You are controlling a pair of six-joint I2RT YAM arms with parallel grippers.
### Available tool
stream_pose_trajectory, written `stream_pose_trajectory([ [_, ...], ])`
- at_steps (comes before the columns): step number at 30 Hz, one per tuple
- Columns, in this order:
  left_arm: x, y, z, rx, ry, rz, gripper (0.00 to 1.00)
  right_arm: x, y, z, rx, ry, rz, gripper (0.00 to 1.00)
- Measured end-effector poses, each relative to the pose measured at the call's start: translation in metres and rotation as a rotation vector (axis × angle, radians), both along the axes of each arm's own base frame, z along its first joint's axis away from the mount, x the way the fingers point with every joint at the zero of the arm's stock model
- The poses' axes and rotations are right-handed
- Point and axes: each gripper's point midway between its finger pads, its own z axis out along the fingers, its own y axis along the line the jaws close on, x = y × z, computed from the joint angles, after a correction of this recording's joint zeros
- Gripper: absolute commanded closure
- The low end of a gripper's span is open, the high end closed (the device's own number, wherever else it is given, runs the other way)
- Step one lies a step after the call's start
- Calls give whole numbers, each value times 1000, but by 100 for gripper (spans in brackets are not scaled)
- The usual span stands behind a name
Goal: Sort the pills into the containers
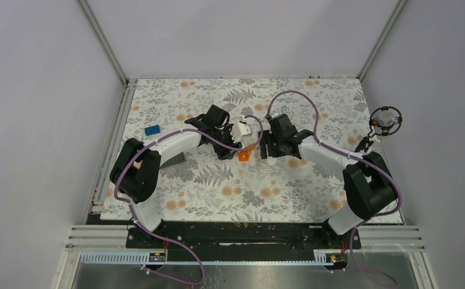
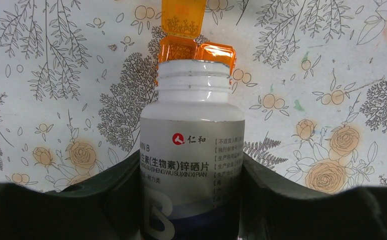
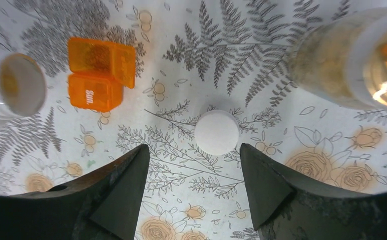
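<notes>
Top external view first: both arms are seen reaching in to the middle of the floral tabletop (image 1: pixel 218 192), wrists close together, and a blue brick (image 1: pixel 153 130) is spotted lying well off to the left. Over to the left wrist view, and the left end effector (image 2: pixel 191 167) is found clamped on the white-and-dark little bottle (image 2: pixel 191 145), a dark finger pressed against each side of the label. The bottle is uncapped, its neck pointed away from the camera toward the translucent orange hinged-lid box (image 2: pixel 194 50), which is seen just beyond the rim with its lid flipped open; whether the two are touching cannot be told. Now the right wrist view: the right end effector (image 3: pixel 194 150) is held wide open with nothing gripped, its fingers (image 3: pixel 123 192) spread above the tabletop. A white round disc (image 3: pixel 216 131) is seen lying flat on the print just ahead of the gap between them. The orange box is placed to the upper left, the held bottle's open mouth is shown beside it at the left edge, and a clear tan-looking bottle (image 3: pixel 341 55) is caught at the upper right, blurred, well apart from the box
</notes>
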Motion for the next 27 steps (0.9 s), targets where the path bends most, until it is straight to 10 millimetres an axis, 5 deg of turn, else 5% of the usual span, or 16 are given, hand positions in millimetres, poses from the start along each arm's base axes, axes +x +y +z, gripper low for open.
stream_pose_trajectory([
  [12, 9, -2, 2, 56, 48, 35, 100, 14, -20, 54, 113, -119, -122, 29],
  [27, 10, -1, -12, 130, 119, 87, 100, 14, -26, 57, 126, -121, -151, 30],
])
